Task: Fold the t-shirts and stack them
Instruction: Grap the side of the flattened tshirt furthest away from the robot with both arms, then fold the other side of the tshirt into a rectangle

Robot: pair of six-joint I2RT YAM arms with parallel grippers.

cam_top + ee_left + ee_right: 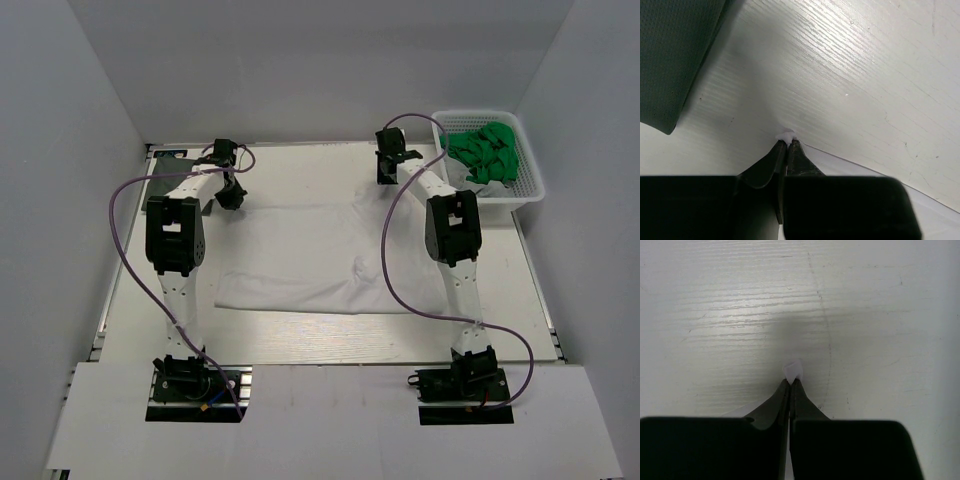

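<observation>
The white t-shirt [310, 260] lies spread across the middle of the table, partly folded, with wrinkles near its right side. My left gripper [232, 195] is at its far left corner and is shut on a tip of white cloth [786, 135]. My right gripper [385, 172] is at the far right corner and is shut on a small nub of white cloth [793, 370]. The dark grey-green t-shirt [168, 172] lies folded at the far left of the table, partly hidden by my left arm. It also shows in the left wrist view [670, 55].
A white plastic basket [528, 190] holding crumpled bright green cloth [485, 152] stands at the far right corner. Purple cables loop from both arms. Grey walls enclose the table on three sides.
</observation>
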